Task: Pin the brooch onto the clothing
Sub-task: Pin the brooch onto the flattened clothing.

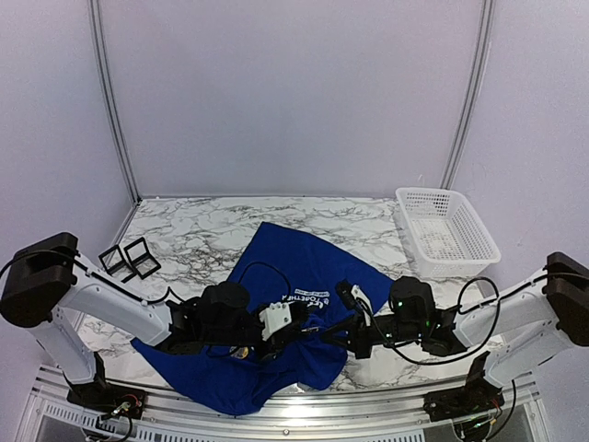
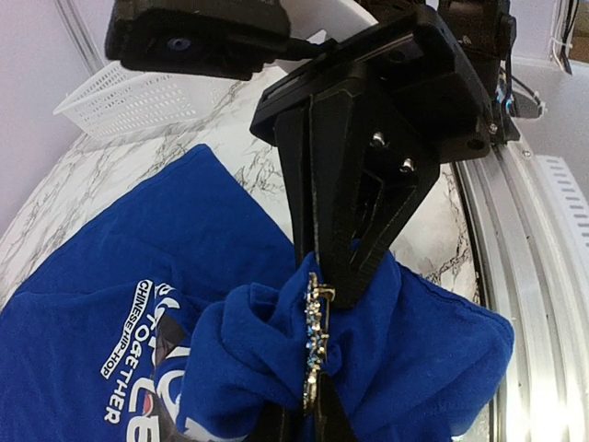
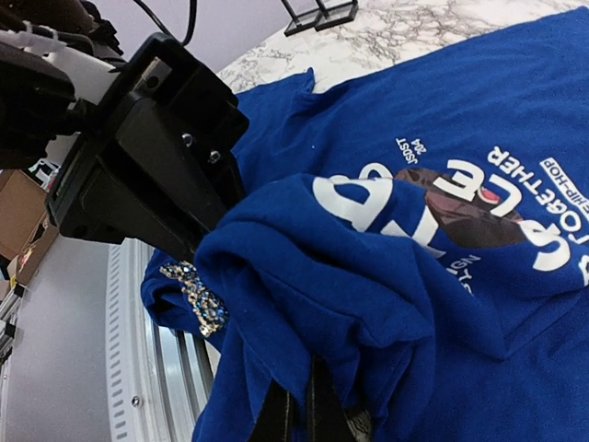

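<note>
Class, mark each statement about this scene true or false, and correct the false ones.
1. The left gripper holds the brooch. True.
2. The right gripper is shut on a fold of the T-shirt. True.
3. The T-shirt is red. False: it is blue.
4. The T-shirt lies flat and smooth. False: it is bunched up between the grippers.
5. The white basket stands on the marble table. True.

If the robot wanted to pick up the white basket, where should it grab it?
Probably the white basket by the rim of its near wall, coming straight down from above. It stands upright with the open side up, and that thin lattice wall should slip between open jaws, one inside and one outside.
</note>
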